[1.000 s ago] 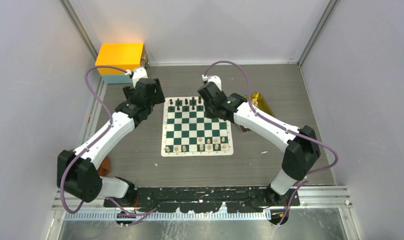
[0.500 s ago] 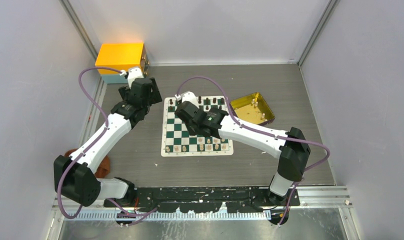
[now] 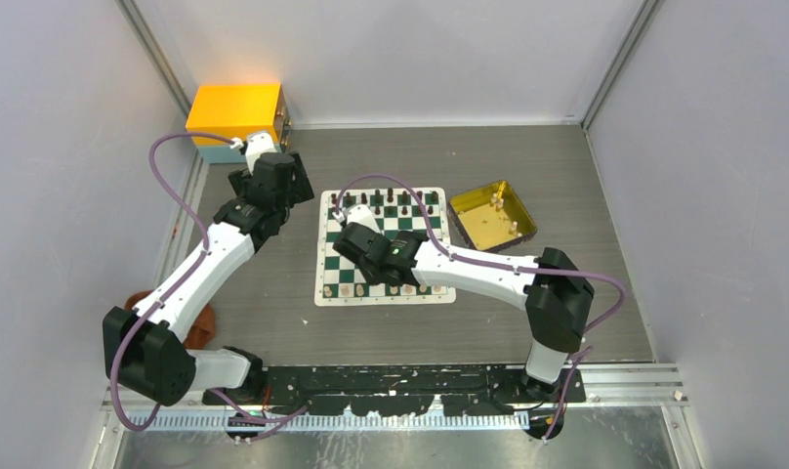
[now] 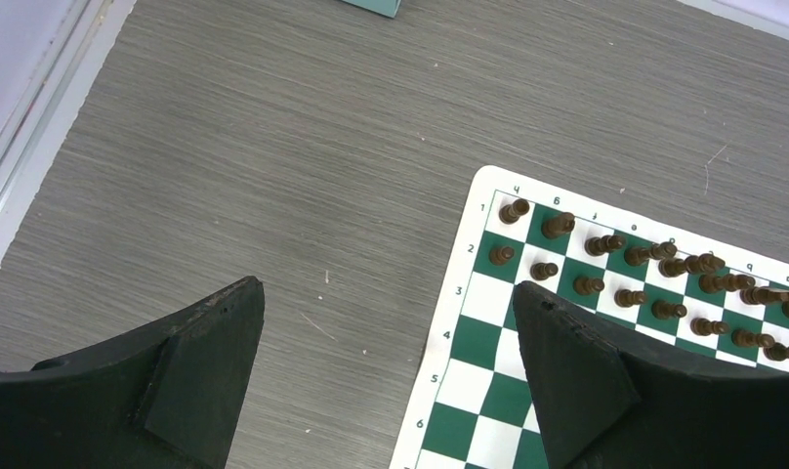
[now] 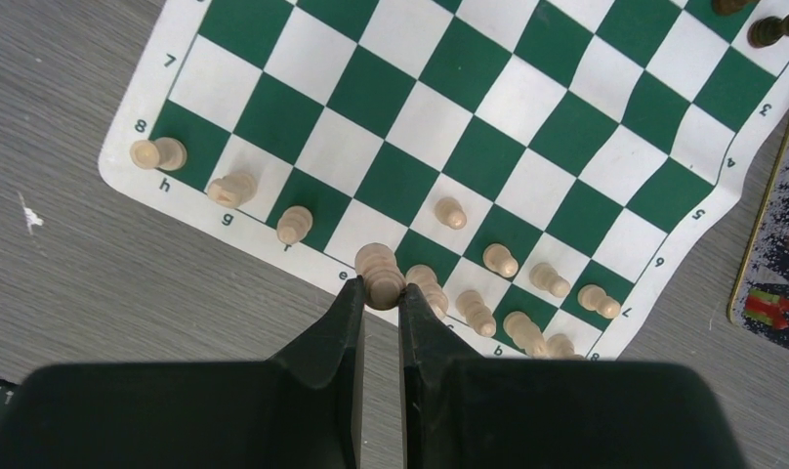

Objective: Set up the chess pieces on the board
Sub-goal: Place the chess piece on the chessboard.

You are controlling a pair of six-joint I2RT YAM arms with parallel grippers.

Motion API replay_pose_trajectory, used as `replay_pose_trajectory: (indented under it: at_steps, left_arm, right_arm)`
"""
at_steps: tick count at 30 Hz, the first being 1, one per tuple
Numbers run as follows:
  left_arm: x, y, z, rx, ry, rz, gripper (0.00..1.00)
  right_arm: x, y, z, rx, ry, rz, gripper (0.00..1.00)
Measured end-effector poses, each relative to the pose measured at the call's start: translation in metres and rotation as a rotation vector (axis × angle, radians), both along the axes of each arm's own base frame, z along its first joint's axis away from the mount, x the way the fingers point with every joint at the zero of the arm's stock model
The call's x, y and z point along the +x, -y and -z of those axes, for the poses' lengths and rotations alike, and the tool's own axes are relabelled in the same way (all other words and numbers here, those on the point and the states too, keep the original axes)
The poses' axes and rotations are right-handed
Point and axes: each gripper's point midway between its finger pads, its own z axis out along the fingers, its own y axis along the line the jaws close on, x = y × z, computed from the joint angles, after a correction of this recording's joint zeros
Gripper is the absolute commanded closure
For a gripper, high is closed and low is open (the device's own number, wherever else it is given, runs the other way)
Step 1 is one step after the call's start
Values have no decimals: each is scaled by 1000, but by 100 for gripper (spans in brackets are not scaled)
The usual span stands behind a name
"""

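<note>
Left gripper point(image 4: 386, 293) is spread wide open, its two chunky matte black fingers point(image 4: 200, 366) hanging over the bare grey wood-grain table point(image 4: 225, 147), just off the far left corner of the board point(image 4: 488, 381). There's a boxy orange case point(image 3: 236, 107) in the back corner beyond it. The board is a flat, thin mat of green and white checks with a white border carrying small printed numbers and letters, and one corner curls up a bit in the right wrist view. The dark pieces point(image 4: 557, 225) are little glossy turned figurines packed into the two far rows, some of them crowded close together. Moving right, the right gripper point(image 5: 381, 293) is reaching across the near edge of the board with its slim black fingers pressed in on a pale piece point(image 5: 379, 264), a cream turned one with a ringed, knobby top, right by the letter "e" on the border; can't tell if its base is touching the mat. The other pale pieces point(image 5: 295, 223) stand along that same near edge on both sides of it. Far right, just beside the board, sits a shiny gold rectangular tray point(image 3: 483, 233) with a few small pieces in it.
</note>
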Motion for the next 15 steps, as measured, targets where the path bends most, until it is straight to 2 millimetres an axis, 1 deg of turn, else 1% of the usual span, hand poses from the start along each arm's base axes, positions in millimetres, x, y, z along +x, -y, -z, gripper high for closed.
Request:
replay_pose_trajectory:
  at_steps: [5, 15]
  left_arm:
    - [0, 0, 0, -6, 2, -3, 1]
    - [0, -1, 0, -8, 2, -7, 1]
  right_arm:
    - [-2, 2, 14, -25, -16, -4, 100]
    - [-3, -2, 26, -19, -26, -11, 100]
